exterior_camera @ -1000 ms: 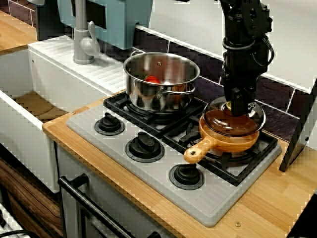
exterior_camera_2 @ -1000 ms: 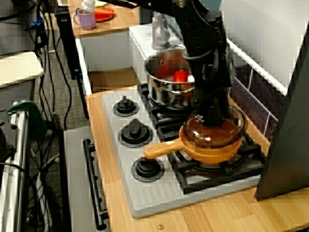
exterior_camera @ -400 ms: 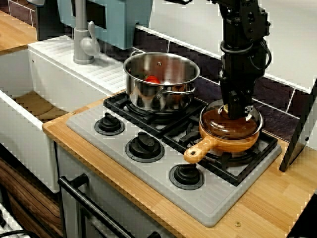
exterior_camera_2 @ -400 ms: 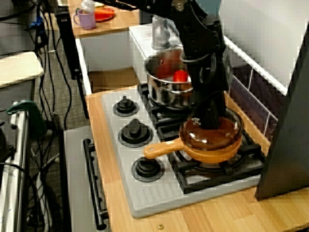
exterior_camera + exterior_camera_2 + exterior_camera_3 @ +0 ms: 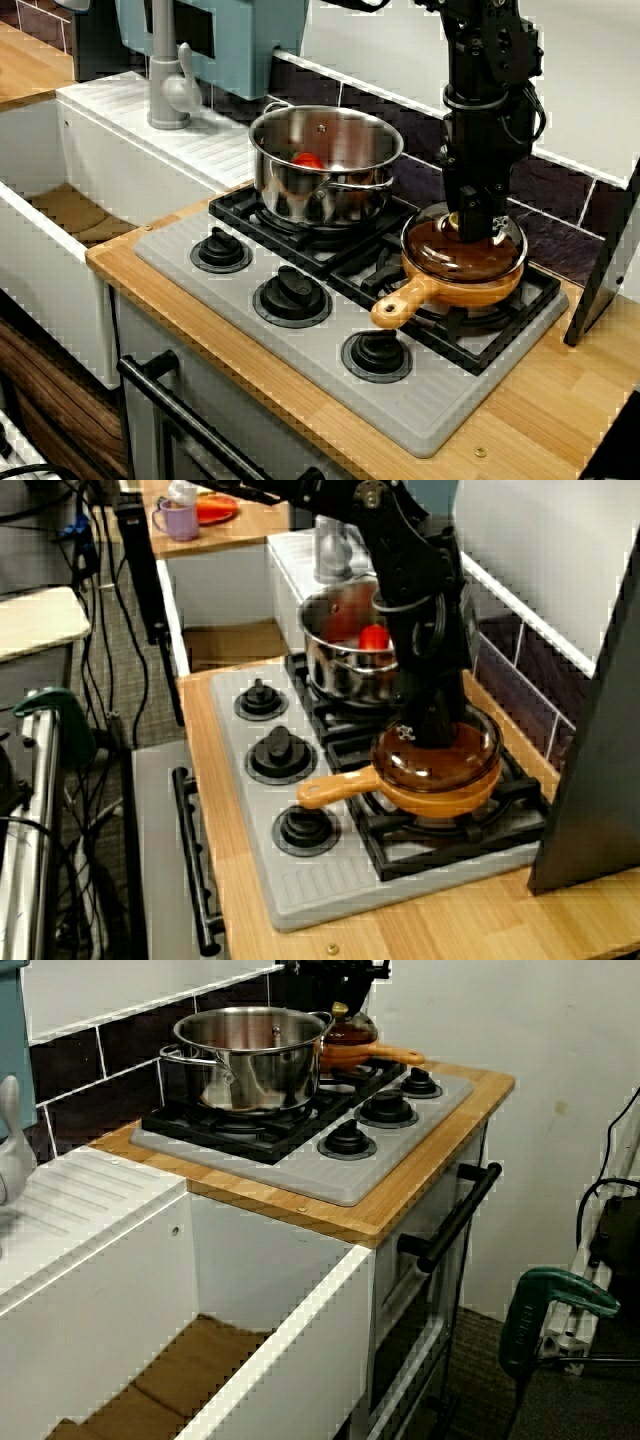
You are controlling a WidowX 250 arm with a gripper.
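Reaching down from above the back wall, the black arm stands almost upright over the right rear burner, its wrist straight. The gripper (image 5: 470, 222) points down at the middle of a brown glass lid (image 5: 445, 255). In the view from the front, the fingers are drawn in on the lid's small yellowish knob, which peeks out at their left edge. The lid lies over a tan pan (image 5: 470, 290), not quite square on it, with the pan's rim showing at the front. The pan sits on the grate, its handle (image 5: 400, 305) pointing toward the front knobs.

Only the view from the stove's end shows the arm's bent upper links coming in from the far counter. It also shows cables hanging from the wrist and a purple mug (image 5: 180, 520) on that counter. There the gripper (image 5: 420, 728) hides the knob entirely.

The view from the sink side hides most of the arm behind the top edge. It shows the knob just under the gripper (image 5: 340, 995), and a green drill (image 5: 555, 1300) at the end of a metal rail.

A steel pot (image 5: 320, 165) stands just left of the pan on the grey stove (image 5: 440, 400). It holds something red (image 5: 308, 160), which does not show in the view from the sink side.
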